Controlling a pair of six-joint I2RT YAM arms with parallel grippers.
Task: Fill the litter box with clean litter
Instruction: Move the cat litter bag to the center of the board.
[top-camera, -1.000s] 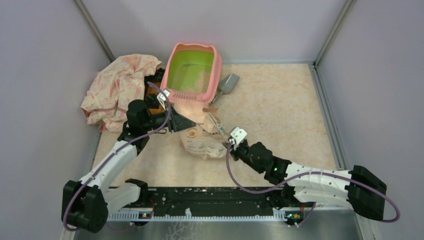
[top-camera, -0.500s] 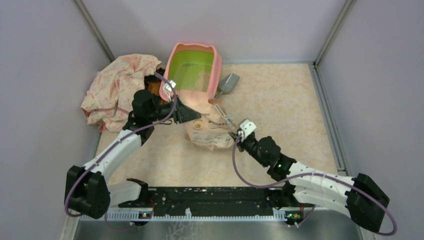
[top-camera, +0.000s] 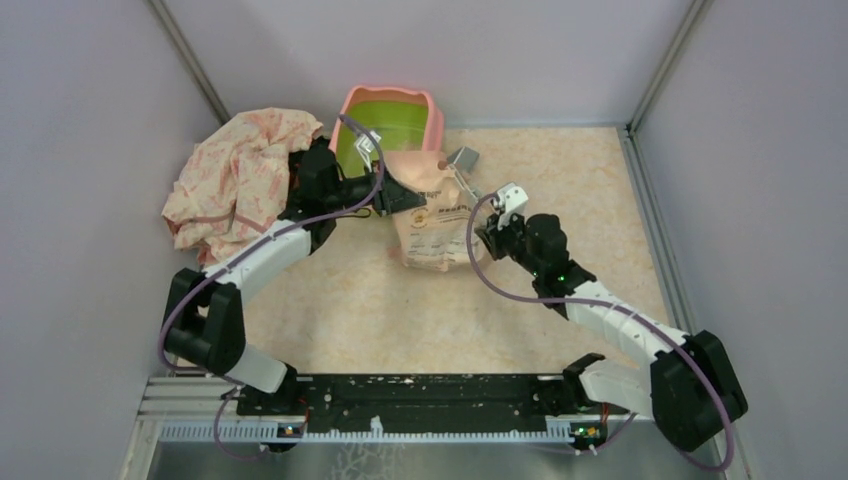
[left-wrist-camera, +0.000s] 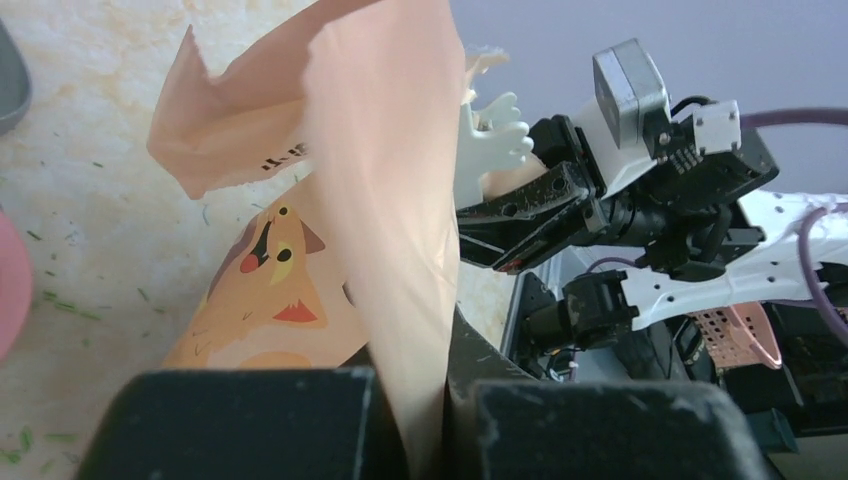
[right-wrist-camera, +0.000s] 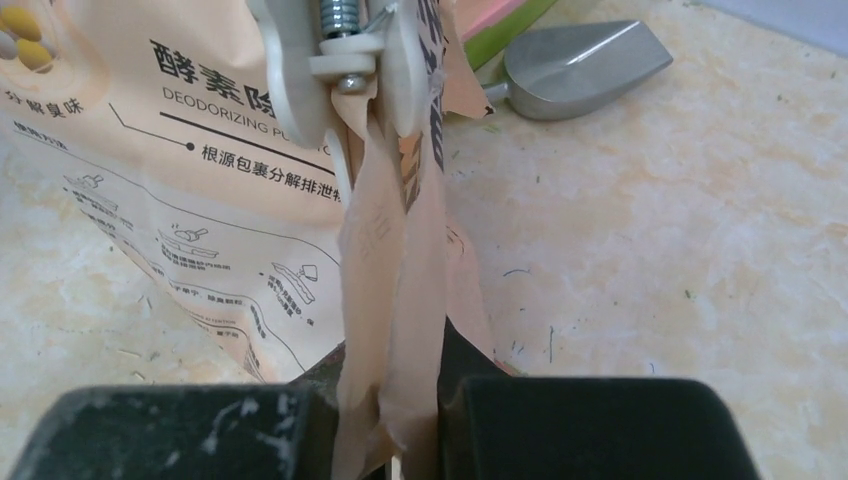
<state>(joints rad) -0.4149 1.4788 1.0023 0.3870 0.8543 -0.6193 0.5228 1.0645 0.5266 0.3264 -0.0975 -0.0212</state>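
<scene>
Left claw is clamped on the top edge of the peach litter bag, and the right claw pinches the opposite edge. The bag's top meets the near rim of the litter box. A silver scoop lies just beside it on the bench, and a floral cloth is heaped to the left.

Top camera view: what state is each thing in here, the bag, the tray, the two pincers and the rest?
litter bag, gripped by both pincers, top toward the litter box.
litter box, upright, green inside showing.
left pincer, shut on the litter bag.
right pincer, shut on the litter bag.
metal scoop, lying on the table, unheld.
patterned cloth, crumpled beside the litter box.
</scene>
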